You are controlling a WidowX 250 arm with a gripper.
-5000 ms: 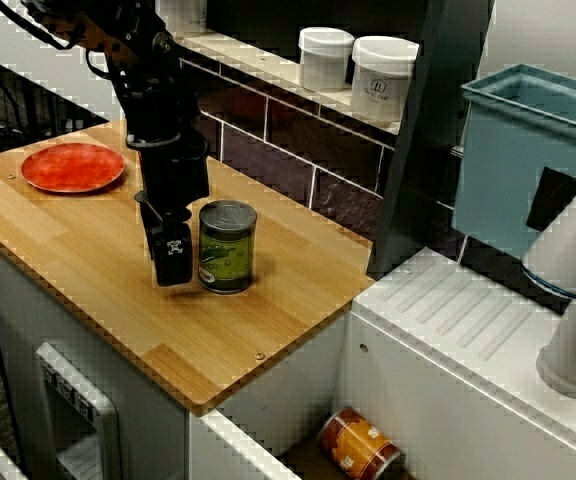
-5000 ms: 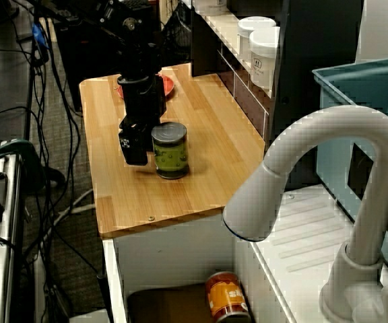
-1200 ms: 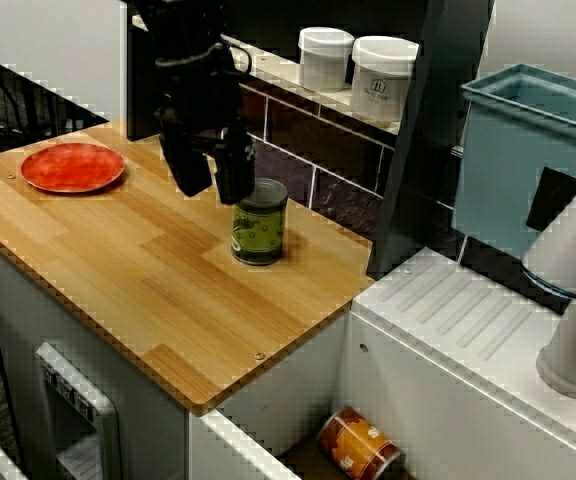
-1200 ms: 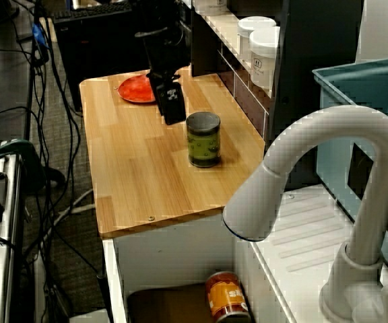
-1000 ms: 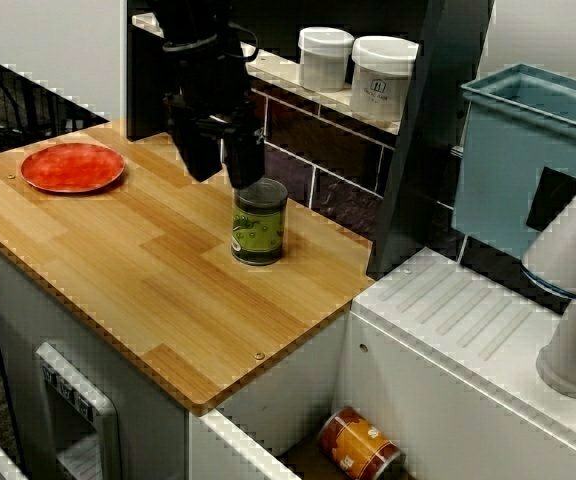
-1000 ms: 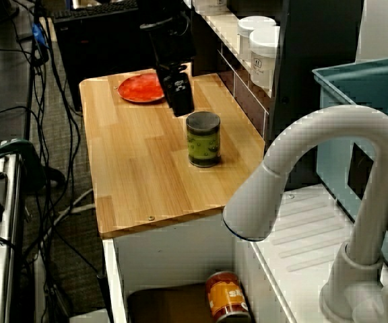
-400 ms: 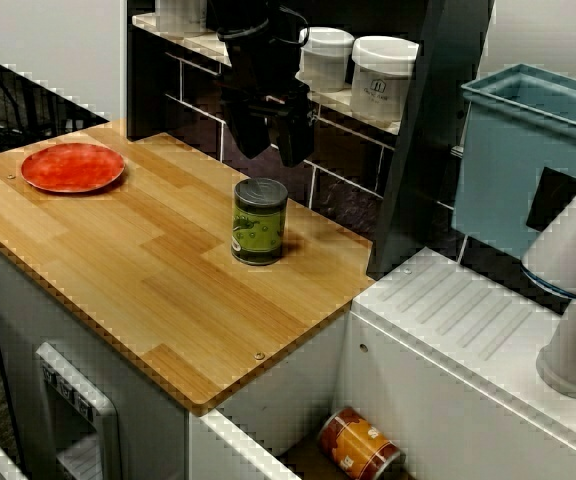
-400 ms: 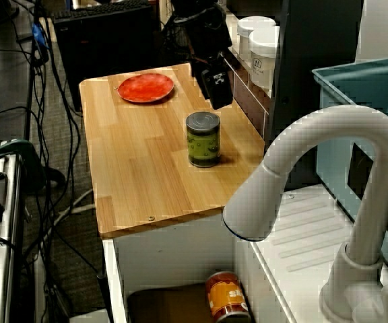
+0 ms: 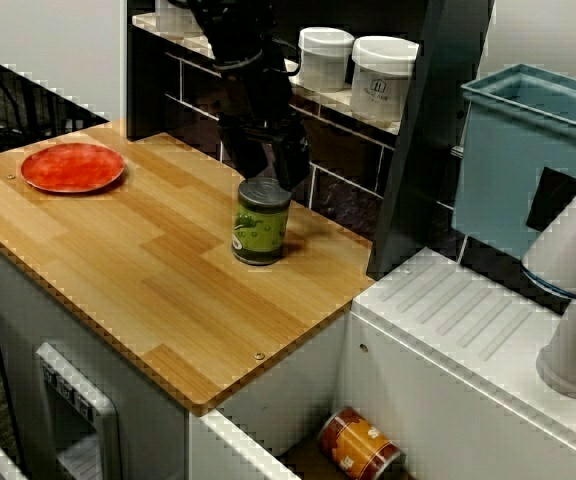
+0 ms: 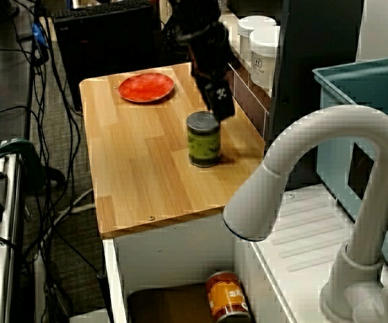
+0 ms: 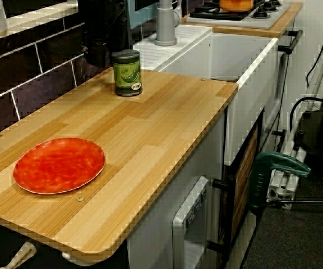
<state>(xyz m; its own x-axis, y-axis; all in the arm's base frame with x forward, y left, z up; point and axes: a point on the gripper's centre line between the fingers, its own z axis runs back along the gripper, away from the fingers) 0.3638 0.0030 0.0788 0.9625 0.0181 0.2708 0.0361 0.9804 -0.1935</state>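
gripper (image 9: 273, 178) hangs just over the green can (image 9: 260, 225), fingers (image 9: 293, 160) spread, holding nothing. can upright on counter (image 9: 118, 260) near back wall. looks like approach step; gripping needs fingers lowered around its sides.

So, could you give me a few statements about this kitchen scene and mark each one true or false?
1. The green can stands upright on the wooden counter. True.
2. The pincer is clamped round the red plate. False: it is right at the green can's top with its jaws apart, and the plate lies away at the counter's far end.
3. An orange can lies on its side down in the sink. True.
4. The white jars stand on the counter beside the green can. False: they stand on the shelf above the tiled wall.
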